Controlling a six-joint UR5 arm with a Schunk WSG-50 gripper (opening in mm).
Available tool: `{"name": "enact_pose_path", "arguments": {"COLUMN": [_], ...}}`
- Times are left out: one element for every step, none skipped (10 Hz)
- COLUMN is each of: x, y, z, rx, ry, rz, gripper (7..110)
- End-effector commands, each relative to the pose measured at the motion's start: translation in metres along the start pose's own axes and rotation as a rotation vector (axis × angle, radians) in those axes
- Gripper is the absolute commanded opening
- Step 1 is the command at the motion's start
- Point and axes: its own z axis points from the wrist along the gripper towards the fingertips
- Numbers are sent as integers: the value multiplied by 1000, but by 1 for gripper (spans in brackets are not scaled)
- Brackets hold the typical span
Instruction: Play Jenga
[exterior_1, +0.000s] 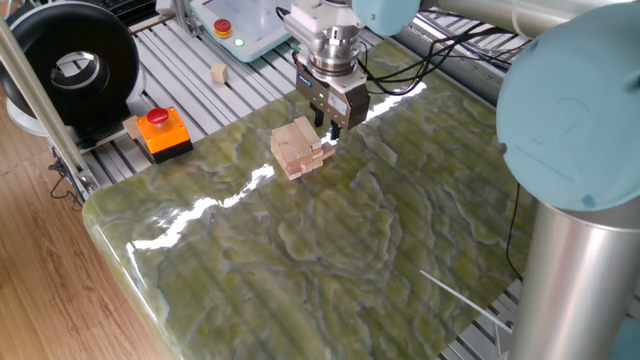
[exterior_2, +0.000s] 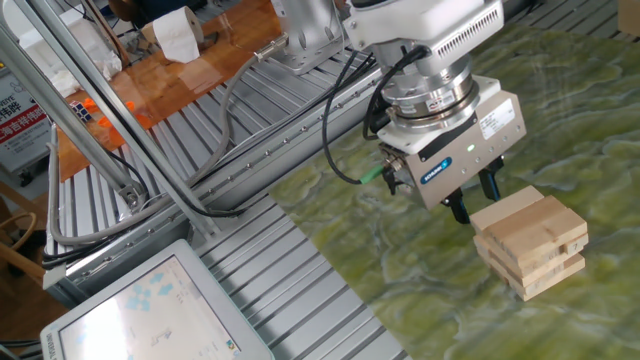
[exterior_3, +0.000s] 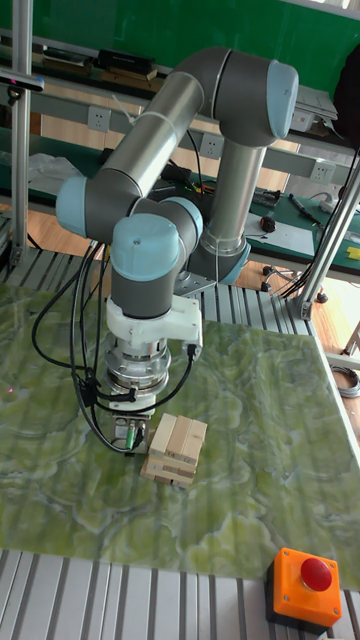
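In one fixed view the near part of the surface (exterior_1: 330, 250), with its green marbled pattern, is bare from the near edge and the left corner up to the middle, so there is wide open room on that side. The wooden block stack (exterior_1: 299, 148) stands farther back, near the far edge where the metal slats (exterior_1: 180, 70) begin. It is low, with crosswise layers; the long axis of the top bars runs across the direction to the gripper (exterior_1: 330, 121). The gripper hangs upright just beside the stack on its far side, with fingers a little apart and nothing between them. Beyond the edge, an orange box with a red button (exterior_1: 158, 131) and a small wooden cube (exterior_1: 217, 73) rest on the slats.
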Motion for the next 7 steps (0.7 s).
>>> {"name": "enact_pose_path", "arguments": {"x": [-4,-4,-4,-3,-3,1,4], "y": [9,13,17,18,21,25,26], "z": [-1,-1,0,0,0,-1,-3], "rx": [-18,-33,-45,-49,-62,-75,-77], "ry": [-22,-31,-30,-27,-26,-3,19], "rz": [36,59,69,68,72,83,87], "gripper": [44,44,44,44,44,44,44]}}
